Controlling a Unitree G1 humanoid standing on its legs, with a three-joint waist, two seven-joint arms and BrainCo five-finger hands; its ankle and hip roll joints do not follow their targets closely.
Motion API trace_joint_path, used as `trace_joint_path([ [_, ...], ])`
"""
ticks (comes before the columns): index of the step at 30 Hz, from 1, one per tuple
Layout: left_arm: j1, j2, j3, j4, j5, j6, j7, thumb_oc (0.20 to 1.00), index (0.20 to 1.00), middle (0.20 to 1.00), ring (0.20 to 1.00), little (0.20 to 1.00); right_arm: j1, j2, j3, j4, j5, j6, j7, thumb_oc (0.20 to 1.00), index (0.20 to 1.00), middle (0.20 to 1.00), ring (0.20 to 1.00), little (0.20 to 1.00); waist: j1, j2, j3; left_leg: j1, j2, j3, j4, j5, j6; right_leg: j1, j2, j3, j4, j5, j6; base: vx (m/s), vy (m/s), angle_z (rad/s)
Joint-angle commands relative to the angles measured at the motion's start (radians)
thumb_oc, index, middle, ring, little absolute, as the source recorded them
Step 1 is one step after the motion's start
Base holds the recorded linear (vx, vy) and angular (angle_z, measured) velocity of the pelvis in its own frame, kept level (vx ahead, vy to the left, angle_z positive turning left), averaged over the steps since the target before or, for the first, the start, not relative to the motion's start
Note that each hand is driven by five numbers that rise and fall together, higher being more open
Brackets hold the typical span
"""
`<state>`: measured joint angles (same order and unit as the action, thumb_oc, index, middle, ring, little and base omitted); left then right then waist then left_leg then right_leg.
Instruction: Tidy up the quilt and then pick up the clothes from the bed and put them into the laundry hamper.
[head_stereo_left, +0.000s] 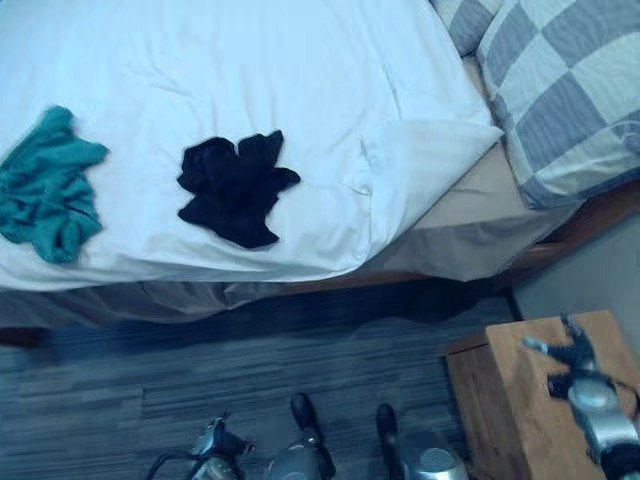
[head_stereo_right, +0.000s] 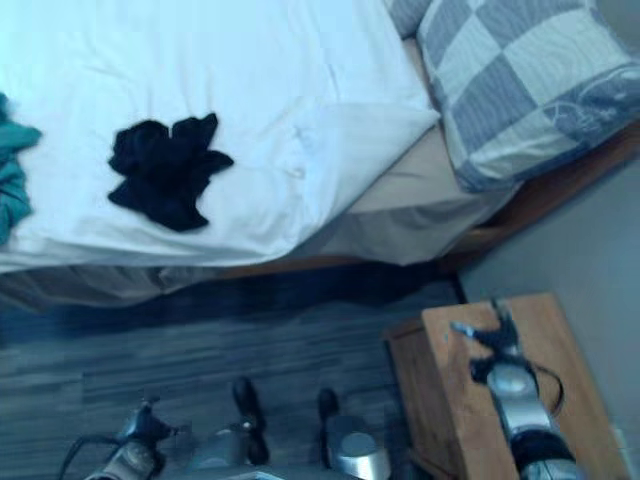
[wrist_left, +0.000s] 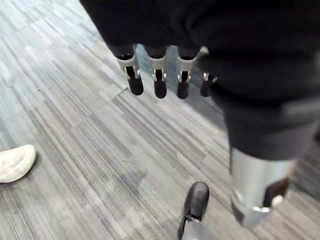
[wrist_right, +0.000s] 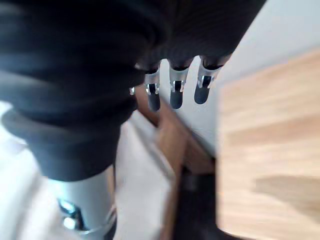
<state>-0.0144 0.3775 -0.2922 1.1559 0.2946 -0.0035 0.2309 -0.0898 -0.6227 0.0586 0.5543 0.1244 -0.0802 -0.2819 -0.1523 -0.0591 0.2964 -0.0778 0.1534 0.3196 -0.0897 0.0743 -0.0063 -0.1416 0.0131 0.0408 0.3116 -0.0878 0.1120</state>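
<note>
Left eye view shows both hands, left (wrist_left: 160, 80) and right (wrist_right: 172, 90), released and low, so reaching the black garment (head_stereo_left: 235, 188) risks snagging the quilt (head_stereo_left: 300, 90).

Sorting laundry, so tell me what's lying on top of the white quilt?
On the quilt lie black clothes and teal clothes. Anything beneath them is covered.

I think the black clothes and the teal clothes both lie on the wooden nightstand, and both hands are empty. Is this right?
Not quite. The black clothes and teal clothes lie on the white quilt, as the left eye view shows. The left hand and right hand are indeed empty.
</note>
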Motion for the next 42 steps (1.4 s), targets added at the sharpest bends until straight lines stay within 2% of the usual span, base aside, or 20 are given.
trace_joint_path([
  [1,-0.040,0.043,-0.023,-0.018,0.066,-0.021,-0.016,1.000,1.000,1.000,1.000,1.000,-0.107,-0.050,-0.016,-0.027,-0.072,-0.041,-0.048,1.000,1.000,1.000,1.000,1.000,0.033,-0.054,-0.024,0.087,-0.022,-0.011,0.007,-0.079,-0.040,-0.006,-0.113,0.027,-0.127,0.021,0.072,0.20,-0.183,0.18],
  [3,-0.083,0.054,-0.047,-0.037,0.072,-0.031,-0.036,1.000,1.000,1.000,1.000,1.000,-0.160,-0.098,-0.012,-0.076,-0.091,-0.039,-0.059,1.000,1.000,1.000,1.000,1.000,0.022,-0.046,-0.020,0.102,-0.011,-0.040,0.002,-0.092,-0.059,-0.046,-0.144,0.056,-0.281,0.078,0.074,0.19,-0.248,0.17],
  [5,-0.105,0.072,-0.076,-0.079,0.080,-0.050,-0.050,1.000,1.000,1.000,1.000,1.000,-0.197,-0.135,0.009,-0.108,-0.128,-0.035,-0.058,1.000,1.000,1.000,1.000,1.000,0.019,-0.044,-0.027,0.120,-0.005,-0.059,0.002,-0.105,-0.069,-0.049,-0.166,0.077,-0.358,0.090,0.079,0.18,-0.227,0.06],
  [7,-0.142,0.077,-0.093,-0.151,0.074,-0.058,-0.034,1.000,1.000,1.000,1.000,1.000,-0.332,-0.157,0.058,-0.161,-0.171,-0.019,-0.071,1.000,1.000,1.000,1.000,1.000,0.033,-0.055,-0.026,0.127,-0.001,-0.058,0.010,-0.092,-0.081,-0.047,-0.162,0.087,-0.353,0.130,0.082,0.15,-0.311,0.41],
  [11,-0.158,0.063,-0.114,-0.220,0.051,-0.070,-0.035,1.000,1.000,1.000,1.000,1.000,-0.442,-0.187,0.119,-0.168,-0.199,-0.017,-0.064,1.000,1.000,1.000,1.000,1.000,0.038,-0.039,-0.016,0.116,0.014,-0.059,0.019,-0.082,-0.093,-0.043,-0.155,0.081,-0.357,0.135,0.069,0.07,-0.228,0.45],
  [13,-0.161,0.038,-0.156,-0.279,0.026,-0.098,-0.041,1.000,1.000,1.000,1.000,1.000,-0.618,-0.216,0.223,-0.147,-0.214,-0.011,-0.061,1.000,1.000,1.000,1.000,1.000,0.044,-0.007,-0.001,0.082,0.033,-0.063,0.013,-0.052,-0.112,-0.056,-0.142,0.062,-0.363,0.136,0.055,0.05,-0.207,0.11],
  [15,-0.183,0.044,-0.240,-0.338,0.045,-0.114,-0.049,1.000,1.000,1.000,1.000,1.000,-0.825,-0.263,0.345,-0.104,-0.223,-0.006,-0.061,1.000,1.000,1.000,1.000,1.000,0.050,0.017,0.033,0.033,0.047,-0.059,0.011,-0.020,-0.127,-0.093,-0.133,0.047,-0.354,0.132,0.045,0.01,-0.160,-0.13],
  [17,-0.192,0.038,-0.256,-0.351,0.049,-0.116,-0.054,1.000,1.000,1.000,1.000,1.000,-0.892,-0.280,0.387,-0.084,-0.226,-0.007,-0.058,1.000,1.000,1.000,1.000,1.000,0.045,0.026,0.046,0.005,0.051,-0.053,0.017,-0.007,-0.130,-0.105,-0.134,0.033,-0.349,0.128,0.040,-0.05,-0.125,0.02],
  [18,-0.203,0.037,-0.287,-0.365,0.055,-0.118,-0.059,1.000,1.000,1.000,1.000,1.000,-0.994,-0.305,0.446,-0.056,-0.236,0.000,-0.065,1.000,1.000,1.000,1.000,1.000,0.043,0.031,0.077,-0.051,0.055,-0.005,0.038,0.019,-0.131,-0.125,-0.147,0.003,-0.345,0.125,0.037,-0.08,-0.123,0.13],
  [21,-0.200,0.039,-0.294,-0.367,0.050,-0.118,-0.057,1.000,1.000,1.000,1.000,1.000,-1.113,-0.303,0.521,-0.005,-0.243,0.004,-0.066,1.000,1.000,1.000,1.000,1.000,0.039,0.044,0.101,-0.091,0.054,0.030,0.028,0.038,-0.130,-0.170,-0.151,-0.013,-0.324,0.124,0.034,-0.06,-0.036,0.41],
  [22,-0.232,0.023,-0.288,-0.308,0.041,-0.119,-0.047,1.000,1.000,1.000,1.000,1.000,-1.177,-0.260,0.582,0.002,-0.261,0.003,-0.063,1.000,1.000,1.000,1.000,1.000,0.026,0.046,0.106,-0.110,0.056,0.035,0.019,0.042,-0.131,-0.210,-0.145,-0.005,-0.303,0.122,0.036,0.01,0.003,0.45],
  [24,-0.231,0.019,-0.280,-0.260,0.042,-0.120,-0.034,1.000,1.000,1.000,1.000,1.000,-1.229,-0.239,0.599,0.059,-0.251,0.014,-0.062,1.000,1.000,1.000,1.000,1.000,0.030,0.054,0.108,-0.121,0.060,0.034,0.015,0.041,-0.133,-0.231,-0.144,-0.006,-0.288,0.119,0.037,0.01,-0.014,0.15],
  [26,-0.208,0.022,-0.265,-0.192,0.019,-0.125,-0.011,1.000,1.000,1.000,1.000,1.000,-1.350,-0.202,0.674,0.160,-0.241,0.017,-0.073,1.000,1.000,1.000,1.000,1.000,0.060,0.072,0.139,-0.184,0.066,0.026,0.005,0.066,-0.138,-0.325,-0.130,-0.018,-0.226,0.113,0.034,-0.07,-0.044,0.13],
  [27,-0.208,0.021,-0.265,-0.192,0.019,-0.125,-0.011,1.000,1.000,1.000,1.000,1.000,-1.351,-0.202,0.675,0.160,-0.240,0.017,-0.073,1.000,1.000,1.000,1.000,1.000,0.060,0.072,0.138,-0.185,0.066,0.026,0.005,0.066,-0.138,-0.326,-0.131,-0.018,-0.226,0.113,0.034,-0.12,-0.043,0.12],
  [29,-0.221,0.010,-0.258,-0.154,-0.017,-0.124,-0.007,1.000,1.000,1.000,1.000,1.000,-1.412,-0.159,0.711,0.207,-0.195,0.012,-0.092,1.000,1.000,1.000,1.000,1.000,0.079,0.080,0.158,-0.260,0.064,0.015,0.002,0.081,-0.137,-0.426,-0.119,-0.026,-0.170,0.108,0.034,-0.09,-0.030,-0.03],
  [32,-0.229,-0.011,-0.255,-0.133,-0.035,-0.122,-0.010,1.000,1.000,1.000,1.000,1.000,-1.409,-0.143,0.719,0.205,-0.187,0.015,-0.090,1.000,1.000,1.000,1.000,1.000,0.084,0.081,0.162,-0.279,0.063,0.011,0.002,0.085,-0.137,-0.446,-0.119,-0.032,-0.155,0.103,0.033,-0.03,-0.021,0.08],
  [33,-0.237,-0.019,-0.255,-0.130,-0.040,-0.122,-0.007,1.000,1.000,1.000,1.000,1.000,-1.407,-0.131,0.723,0.212,-0.184,0.020,-0.089,0.200,0.200,0.200,0.200,0.200,0.085,0.079,0.164,-0.281,0.062,0.007,0.002,0.086,-0.137,-0.445,-0.119,-0.034,-0.157,0.103,0.032,-0.02,0.006,0.09],
  [38,-0.305,-0.052,-0.248,-0.111,-0.062,-0.119,0.012,1.000,1.000,1.000,1.000,1.000,-1.337,-0.138,0.699,0.261,-0.176,0.035,-0.061,0.200,0.200,0.200,0.200,0.200,0.078,0.067,0.166,-0.254,0.061,-0.008,0.002,0.084,-0.140,-0.400,-0.116,-0.038,-0.176,0.107,0.027,0.00,0.026,0.12],
  [42,-0.295,-0.065,-0.217,-0.107,-0.068,-0.108,0.019,1.000,1.000,1.000,1.000,1.000,-1.121,-0.199,0.577,0.217,-0.171,0.034,-0.057,0.200,0.200,0.200,0.200,0.200,0.061,0.059,0.160,-0.188,0.058,-0.020,0.002,0.064,-0.136,-0.321,-0.121,-0.039,-0.195,0.098,0.028,0.02,0.039,0.09],
])
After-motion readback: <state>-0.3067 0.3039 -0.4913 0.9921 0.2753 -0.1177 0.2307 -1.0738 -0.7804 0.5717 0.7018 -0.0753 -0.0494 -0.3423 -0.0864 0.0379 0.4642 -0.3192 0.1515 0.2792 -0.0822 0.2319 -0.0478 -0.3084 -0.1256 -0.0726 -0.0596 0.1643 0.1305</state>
